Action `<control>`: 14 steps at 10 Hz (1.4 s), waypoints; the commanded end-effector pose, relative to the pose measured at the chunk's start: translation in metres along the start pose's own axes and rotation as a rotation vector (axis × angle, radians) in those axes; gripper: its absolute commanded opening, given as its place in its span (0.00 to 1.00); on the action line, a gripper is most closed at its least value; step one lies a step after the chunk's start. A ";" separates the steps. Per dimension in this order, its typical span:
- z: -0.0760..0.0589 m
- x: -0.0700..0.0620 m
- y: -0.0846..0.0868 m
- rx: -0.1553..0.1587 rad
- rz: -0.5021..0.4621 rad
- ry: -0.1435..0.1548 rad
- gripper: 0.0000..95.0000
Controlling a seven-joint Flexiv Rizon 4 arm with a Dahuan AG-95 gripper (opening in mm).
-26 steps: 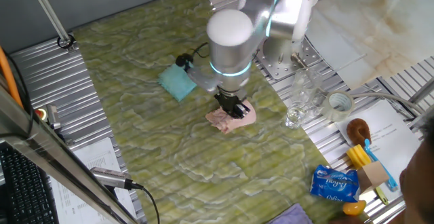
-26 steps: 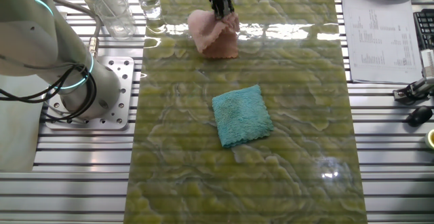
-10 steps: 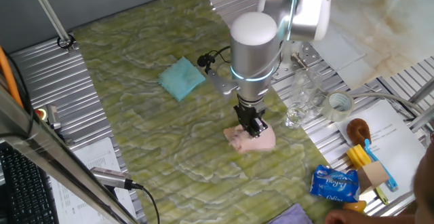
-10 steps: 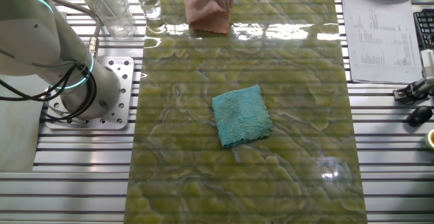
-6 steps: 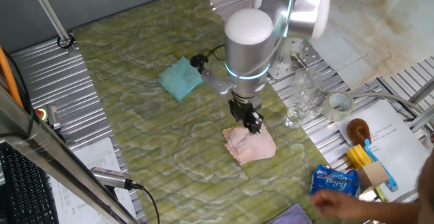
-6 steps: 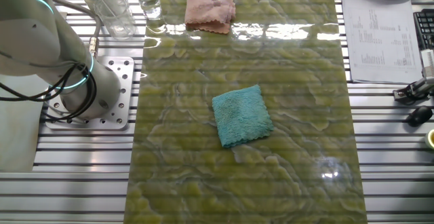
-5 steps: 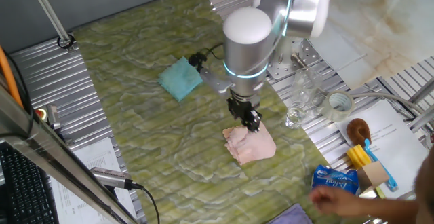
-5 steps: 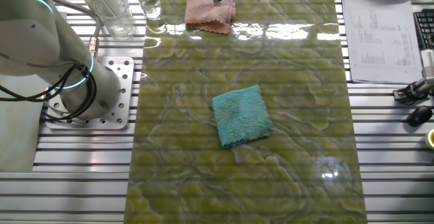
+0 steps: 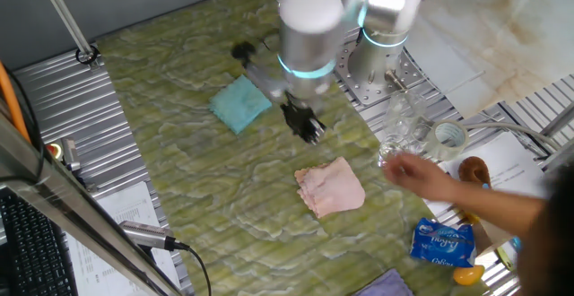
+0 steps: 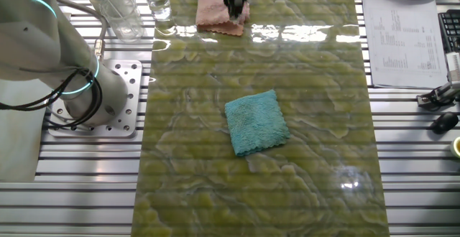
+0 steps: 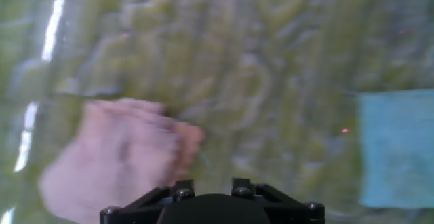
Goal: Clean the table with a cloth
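The pink cloth (image 9: pixel 330 188) lies folded over on the green-yellow marbled table (image 9: pixel 179 179); it also shows in the other fixed view (image 10: pixel 214 11) and, blurred, in the hand view (image 11: pixel 115 159). My gripper (image 9: pixel 308 131) hangs above the table between the pink cloth and a separate teal cloth (image 9: pixel 240 105), apart from both and holding nothing. In the other fixed view the gripper (image 10: pixel 234 0) stands over the pink cloth's right edge. The teal cloth (image 10: pixel 256 122) lies flat at mid-table. The hand view shows the fingertips at its bottom edge.
A person's hand (image 9: pixel 430 178) reaches in from the right, near clear glasses (image 9: pixel 395 134) and a tape roll (image 9: pixel 448 137). A blue packet (image 9: pixel 442 242) and a purple cloth (image 9: pixel 386 285) lie at the front right. Ribbed metal panels flank the table.
My gripper let go of the pink cloth, rose and moved back toward the teal cloth. The pink cloth stays folded on the table. A person's hand has reached in from the right.
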State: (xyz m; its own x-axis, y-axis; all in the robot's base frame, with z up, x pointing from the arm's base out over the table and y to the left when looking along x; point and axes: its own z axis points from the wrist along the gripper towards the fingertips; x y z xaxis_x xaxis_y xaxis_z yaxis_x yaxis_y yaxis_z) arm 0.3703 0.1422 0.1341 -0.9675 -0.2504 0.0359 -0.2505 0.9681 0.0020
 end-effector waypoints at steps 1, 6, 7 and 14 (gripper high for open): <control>0.000 -0.004 -0.032 -0.011 -0.005 0.011 0.00; -0.004 0.000 -0.038 -0.096 0.079 -0.043 0.00; -0.004 0.000 -0.038 -0.092 0.144 -0.059 0.00; 0.002 -0.002 -0.069 -0.028 0.262 -0.062 0.00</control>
State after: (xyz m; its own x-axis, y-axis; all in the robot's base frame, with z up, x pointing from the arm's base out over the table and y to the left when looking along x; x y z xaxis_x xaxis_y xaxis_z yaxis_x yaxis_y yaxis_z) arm 0.3846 0.0840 0.1346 -0.9974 0.0679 -0.0249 0.0654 0.9937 0.0906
